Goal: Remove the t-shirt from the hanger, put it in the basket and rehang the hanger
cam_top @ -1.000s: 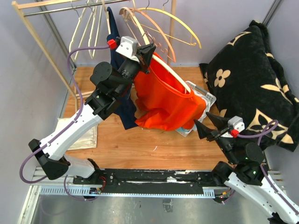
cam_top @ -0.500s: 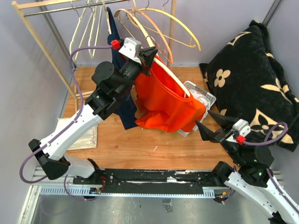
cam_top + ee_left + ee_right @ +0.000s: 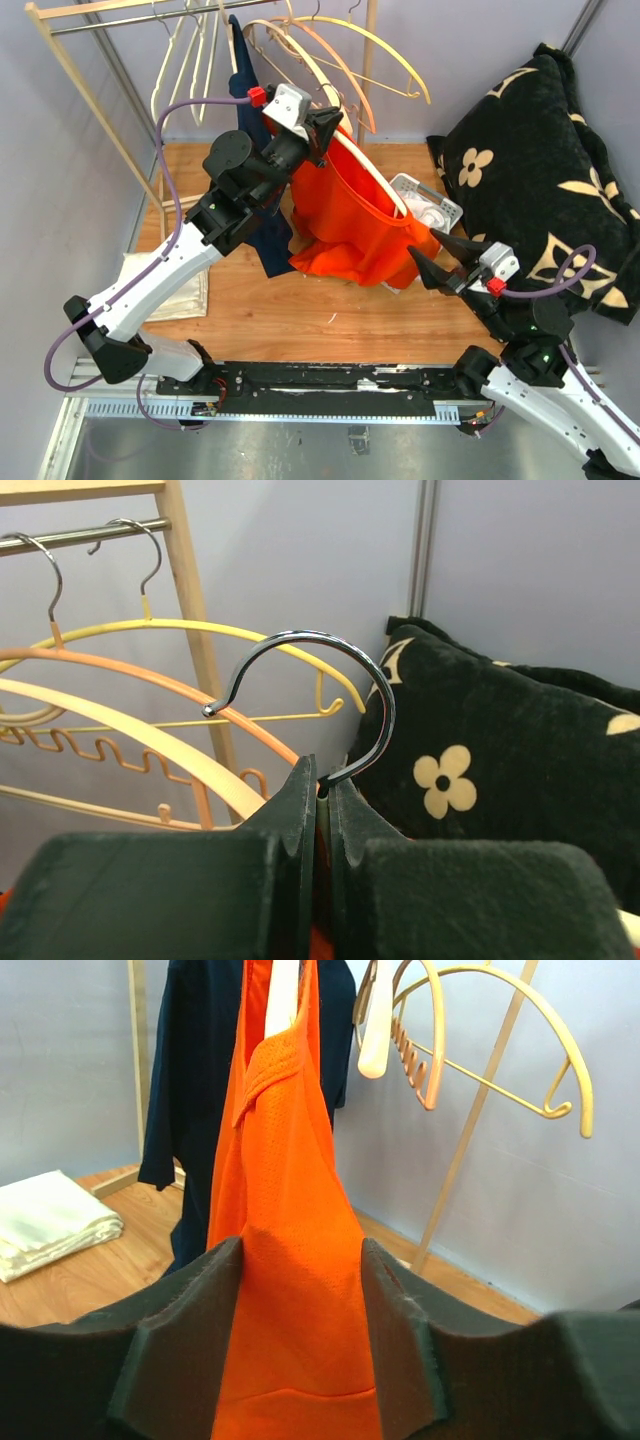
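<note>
An orange t-shirt hangs on a cream hanger, tilted and held up off the rack. My left gripper is shut on the hanger's neck, just under its metal hook; the left wrist view shows the jaws pinched on it. My right gripper is open at the shirt's lower right edge. In the right wrist view the orange t-shirt fills the gap between my open fingers, and the hanger's end shows at the top.
A wooden rack at the back carries several empty hangers and a navy garment. A black floral cushion lies at the right. A white basket sits behind the shirt. Folded cream cloth lies at the left.
My left gripper has moved the hanger and shirt a little down and right. My right gripper has moved in left and up, from below the shirt's right edge to the hem.
</note>
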You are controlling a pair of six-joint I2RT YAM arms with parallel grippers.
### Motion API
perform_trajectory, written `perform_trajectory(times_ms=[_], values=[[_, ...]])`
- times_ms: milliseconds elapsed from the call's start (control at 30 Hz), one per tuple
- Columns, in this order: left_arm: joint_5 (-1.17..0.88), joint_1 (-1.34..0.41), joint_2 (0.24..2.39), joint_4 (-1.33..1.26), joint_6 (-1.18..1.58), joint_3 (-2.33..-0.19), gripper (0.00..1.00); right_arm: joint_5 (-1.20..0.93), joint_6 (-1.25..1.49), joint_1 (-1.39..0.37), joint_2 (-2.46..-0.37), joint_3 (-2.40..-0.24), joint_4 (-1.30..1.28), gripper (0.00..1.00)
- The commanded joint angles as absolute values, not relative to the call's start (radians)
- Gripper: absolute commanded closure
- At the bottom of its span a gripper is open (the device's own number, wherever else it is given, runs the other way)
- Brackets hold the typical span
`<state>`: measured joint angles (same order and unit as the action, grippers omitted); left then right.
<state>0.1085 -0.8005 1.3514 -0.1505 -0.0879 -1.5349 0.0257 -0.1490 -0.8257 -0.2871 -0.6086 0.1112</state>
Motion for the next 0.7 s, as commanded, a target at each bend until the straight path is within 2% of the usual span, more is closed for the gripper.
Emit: perform_trajectory(times_ms=[0,100,167,300,667], values=[[0.093,-0.795,1.347,-0.184,-0.081,-1.56,1.0,0.028,-0.171,-0.834,-0.3,-0.636,0.169,0.54],[0.094,-0.795,1.348,-0.184,-0.08,-1.566,1.0,0.033,-0.169,-0.833,-0.301,-0.631,0.169,0.7],[0.097,-0.795,1.354,-0.179,-0.079,-1.578,1.0,0.039,-0.164,-0.834,-0.297,-0.63,0.164,0.85],[0.116,-0.795,1.376,-0.16,-0.077,-1.628,1.0,0.057,-0.156,-0.833,-0.269,-0.626,0.138,0.99],[0.206,-0.795,1.457,-0.13,-0.046,-1.785,0.99,0.16,-0.108,-0.834,-0.105,-0.569,0.031,0.99]])
